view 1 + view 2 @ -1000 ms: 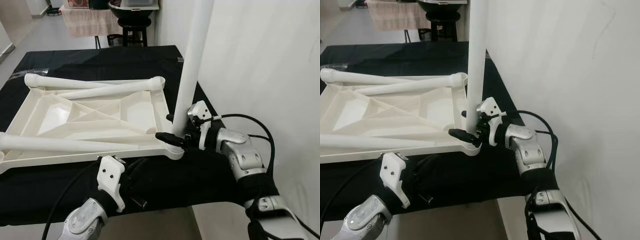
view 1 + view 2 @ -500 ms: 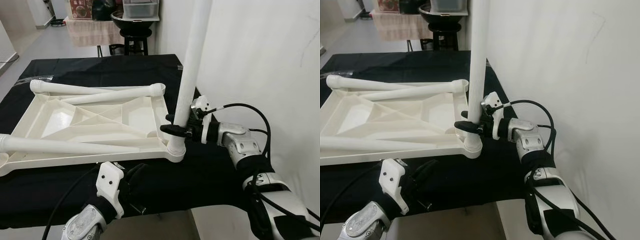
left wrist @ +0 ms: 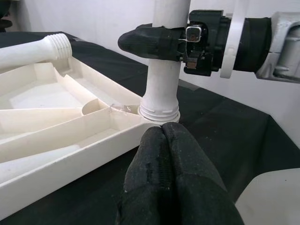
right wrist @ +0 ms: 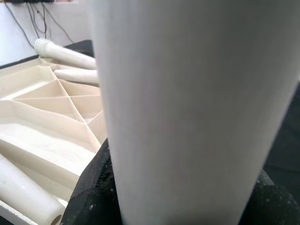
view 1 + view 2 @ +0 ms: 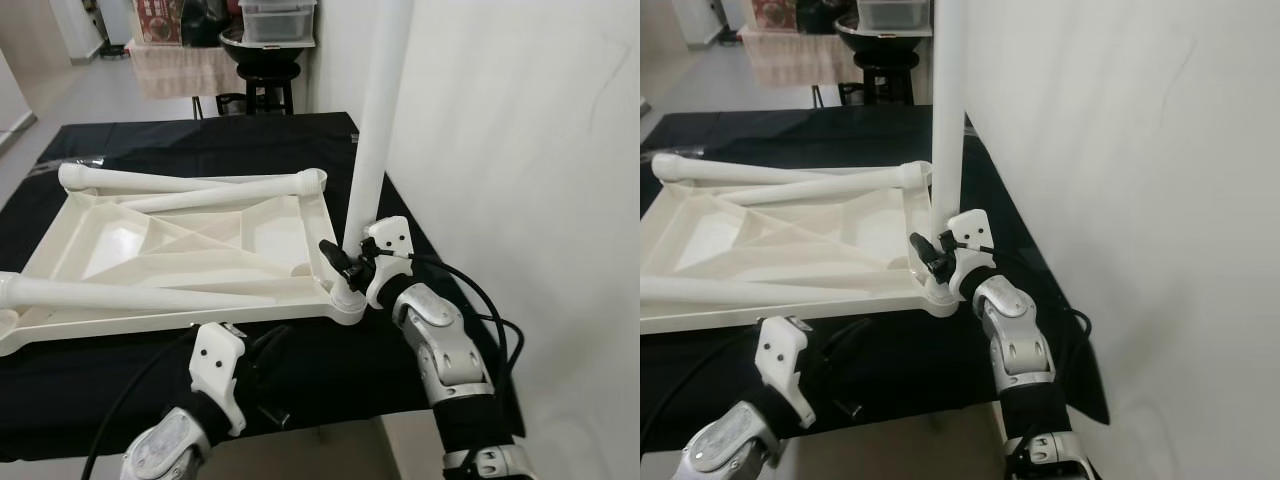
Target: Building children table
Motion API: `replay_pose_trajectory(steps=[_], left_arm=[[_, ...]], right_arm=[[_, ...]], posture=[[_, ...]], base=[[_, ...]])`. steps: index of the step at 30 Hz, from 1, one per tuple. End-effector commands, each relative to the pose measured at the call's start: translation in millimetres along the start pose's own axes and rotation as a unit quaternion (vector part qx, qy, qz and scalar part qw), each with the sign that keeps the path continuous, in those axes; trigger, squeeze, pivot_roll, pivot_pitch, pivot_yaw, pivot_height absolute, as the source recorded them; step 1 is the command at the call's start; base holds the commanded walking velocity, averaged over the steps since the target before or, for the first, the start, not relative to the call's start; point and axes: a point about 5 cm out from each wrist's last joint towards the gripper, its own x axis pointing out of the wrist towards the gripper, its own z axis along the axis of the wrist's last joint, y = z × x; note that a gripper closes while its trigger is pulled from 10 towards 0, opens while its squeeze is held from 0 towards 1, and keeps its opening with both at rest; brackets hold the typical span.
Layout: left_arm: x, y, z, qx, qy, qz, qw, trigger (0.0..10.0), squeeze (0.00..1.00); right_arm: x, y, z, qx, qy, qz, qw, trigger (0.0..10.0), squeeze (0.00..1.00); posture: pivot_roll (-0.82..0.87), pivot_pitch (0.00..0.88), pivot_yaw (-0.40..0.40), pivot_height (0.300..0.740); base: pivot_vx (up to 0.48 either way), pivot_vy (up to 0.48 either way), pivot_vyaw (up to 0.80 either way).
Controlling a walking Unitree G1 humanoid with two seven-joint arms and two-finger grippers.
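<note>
Black cloth covers the work surface (image 5: 150,150) where the upturned white tabletop (image 5: 190,240) lies. Right gripper (image 5: 348,265) is clenched on the upright leg (image 5: 368,150) seated in the near corner socket; left gripper (image 3: 164,154) is pinched closed, empty, nearby. Three loose legs (image 5: 180,185) remain unfitted. No readable writing.

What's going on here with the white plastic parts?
A robot is assembling a small table. The tabletop lies upside down on a black cloth. The right gripper is shut on an upright leg standing in the near right corner socket. The left gripper, shut and holding nothing, sits by that corner's edge. Three other legs lie loose across the tabletop.
</note>
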Motion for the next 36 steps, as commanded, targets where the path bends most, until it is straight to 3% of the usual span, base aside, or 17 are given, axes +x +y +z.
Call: replay_pose_trajectory(steps=[1, 7, 8, 9, 10, 11, 12, 13, 18, 19, 22, 28, 30, 36], left_arm=[[1.0, 0.1, -3, -0.007, 0.007, -0.007, 1.0, 10.0, 0.0], [1.3, 0.1, -1, -0.008, 0.003, 0.002, 1.0, 10.0, 0.0], [1.3, -0.4, 0, -0.007, 0.002, 0.004, 1.0, 10.0, 0.0], [1.3, -0.4, 0, -0.007, 0.002, 0.004, 1.0, 10.0, 0.0], [1.7, -1.0, 1, -0.007, 0.001, 0.003, 1.0, 10.0, 0.0], [2.1, -1.5, 2, -0.007, 0.001, 0.001, 1.0, 10.0, 0.0], [2.1, -1.5, 2, -0.007, 0.001, 0.001, 1.0, 10.0, 0.0], [2.7, -2.0, 2, -0.008, 0.001, -0.001, 1.0, 10.0, 0.0], [3.9, -2.7, 1, -0.009, 0.0, 0.0, 1.0, 10.0, 0.0], [3.9, -2.6, 1, -0.01, 0.0, 0.001, 1.0, 10.0, 0.0], [3.6, -2.6, 0, -0.01, 0.001, 0.001, 1.0, 10.0, 0.0], [3.2, -3.0, 0, -0.011, 0.001, 0.001, 1.0, 10.0, 0.0], [2.6, -3.4, 0, -0.011, 0.002, 0.001, 1.0, 10.0, 0.0], [1.6, -4.4, 0, -0.012, 0.004, 0.001, 1.0, 10.0, 0.0]], right_arm=[[-0.5, -0.8, -24, 0.035, 0.057, 0.008, 0.998, 0.0, 0.0], [1.4, 11.5, -18, 0.015, 0.05, 0.052, 0.997, 0.0, 0.0], [2.4, 17.2, -13, 0.021, 0.042, 0.09, 0.995, 10.0, 0.0], [2.4, 17.2, -13, 0.021, 0.042, 0.09, 0.995, 10.0, 0.0], [2.4, 22.7, -3, 0.012, 0.028, 0.143, 0.989, 10.0, 1.0], [2.9, 24.6, 8, 0.012, 0.011, 0.192, 0.981, 10.0, 1.0], [2.9, 24.6, 8, 0.012, 0.011, 0.192, 0.981, 10.0, 1.0], [4.4, 22.6, 18, 0.003, -0.011, 0.236, 0.972, 10.0, 1.0], [9.4, 10.6, 29, 0.001, -0.021, 0.302, 0.953, 10.0, 1.0], [12.0, 5.5, 29, 0.006, -0.006, 0.326, 0.945, 10.0, 0.02], [16.4, -5.9, 26, 0.022, 0.044, 0.378, 0.924, 10.0, 0.0], [20.6, -10.9, 28, 0.03, 0.05, 0.377, 0.924, 10.0, 0.0], [19.4, -13.8, 29, 0.041, 0.054, 0.39, 0.918, 0.0, 0.0], [16.7, -19.8, 28, 0.045, 0.056, 0.389, 0.918, 0.0, 0.0]], posture=[[0.0, 0.048, -0.052, 0.74], [0.01, 0.053, -0.054, 0.74], [0.0, 0.052, -0.048, 0.74], [0.0, 0.052, -0.048, 0.74], [0.0, 0.052, -0.046, 0.74], [0.0, 0.051, -0.045, 0.74], [0.0, 0.051, -0.045, 0.74], [0.0, 0.049, -0.049, 0.74], [0.01, 0.047, -0.059, 0.74], [0.01, 0.047, -0.06, 0.74], [0.02, 0.047, -0.06, 0.74], [0.02, 0.048, -0.059, 0.74], [0.02, 0.052, -0.058, 0.74], [0.02, 0.053, -0.057, 0.74]], base=[[0.0, 0.0, 0.0], [0.0, 0.0, 0.0], [0.0, 0.0, 0.0], [0.0, 0.0, 0.0], [0.0, 0.0, 0.0], [0.0, 0.0, 0.0], [0.0, 0.0, 0.0], [0.0, 0.0, 0.0], [0.0, 0.0, 0.0], [0.0, 0.0, 0.0], [0.0, 0.0, 0.0], [0.0, 0.0, 0.0], [0.0, 0.0, 0.0], [0.0, 0.0, 0.0]])
